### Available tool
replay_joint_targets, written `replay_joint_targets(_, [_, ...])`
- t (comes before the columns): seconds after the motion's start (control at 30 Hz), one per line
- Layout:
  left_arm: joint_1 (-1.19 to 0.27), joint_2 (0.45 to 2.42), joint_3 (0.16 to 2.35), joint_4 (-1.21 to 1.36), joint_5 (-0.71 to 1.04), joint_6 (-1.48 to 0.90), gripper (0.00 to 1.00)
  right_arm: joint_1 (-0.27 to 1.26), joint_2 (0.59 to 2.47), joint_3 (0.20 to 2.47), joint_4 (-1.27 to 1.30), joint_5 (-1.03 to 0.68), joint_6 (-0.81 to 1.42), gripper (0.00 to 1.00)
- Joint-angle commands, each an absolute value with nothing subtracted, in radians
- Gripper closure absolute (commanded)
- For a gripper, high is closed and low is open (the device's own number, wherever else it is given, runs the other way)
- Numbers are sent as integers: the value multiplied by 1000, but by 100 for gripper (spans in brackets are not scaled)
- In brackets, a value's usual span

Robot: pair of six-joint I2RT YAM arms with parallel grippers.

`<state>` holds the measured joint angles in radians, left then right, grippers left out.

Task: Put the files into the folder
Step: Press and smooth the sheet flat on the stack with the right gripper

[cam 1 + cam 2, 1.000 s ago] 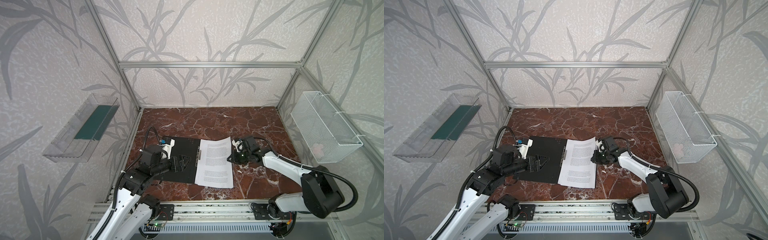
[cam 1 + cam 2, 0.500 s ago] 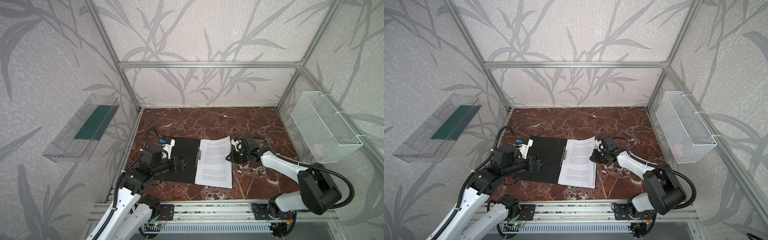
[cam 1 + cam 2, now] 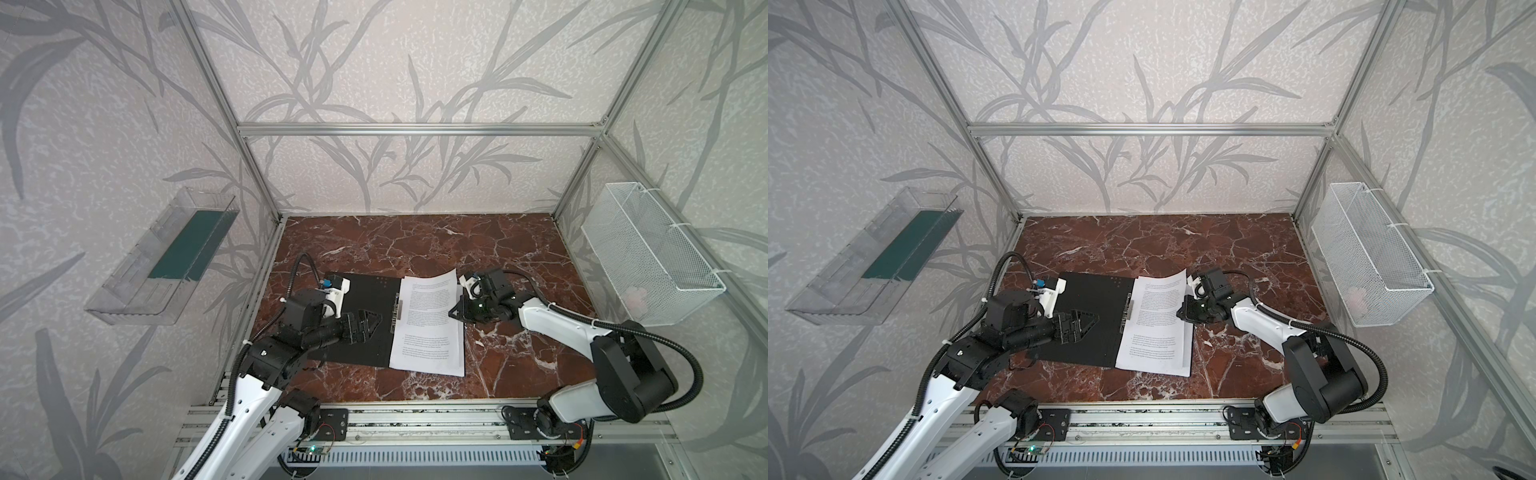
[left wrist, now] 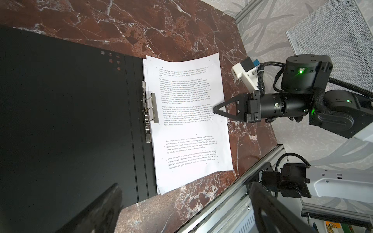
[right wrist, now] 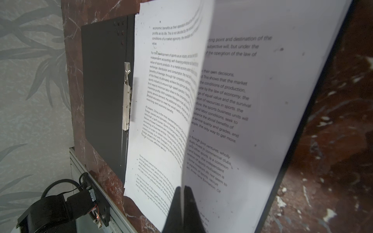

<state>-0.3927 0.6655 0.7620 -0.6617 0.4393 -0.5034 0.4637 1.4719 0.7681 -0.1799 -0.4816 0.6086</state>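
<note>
Nudged a little leftward since a second ago, the right edge of the files [image 3: 428, 328] is bowing upward, with the far right corner curling off the stack. The files are lying on the right half of the open folder [image 3: 365, 291], their left edges running along the metal clip [image 4: 150, 109] at the spine; whether any sheet is sitting under that clip cannot be told.

The right gripper [image 3: 452, 314], which has travelled left with that edge, is pinching the top sheet at its right margin. The right wrist view shows the paper passing between its closed fingers [image 5: 175, 203] and lifting clear of the sheets beneath. The left gripper [image 3: 368, 326] is hovering with its jaws wide and empty over the folder's bare black left panel, near that panel's middle. Folder and files are resting at the near middle of the marble tabletop [image 3: 415, 249]. Further out, a clear tray [image 3: 166, 257] is hanging on the left wall and a wire basket [image 3: 648, 249] on the right wall.

By my reading, the step in hand is drawing the top sheet toward the spine. Next, the lifted sheet probably needs lowering flat and releasing without dragging it back right. The open left gripper would then need a hold on the left cover's outer edge to fold it over.
</note>
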Motion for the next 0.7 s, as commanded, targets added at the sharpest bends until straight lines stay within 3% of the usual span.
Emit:
replay_joint_targets(0.0, [-393, 667, 753, -668, 436, -484, 1, 472, 1490, 799, -187, -502, 583, 100])
replay_joint_targets(0.67, [-393, 673, 752, -669, 435, -483, 1, 479, 1467, 825, -277, -500, 496, 100])
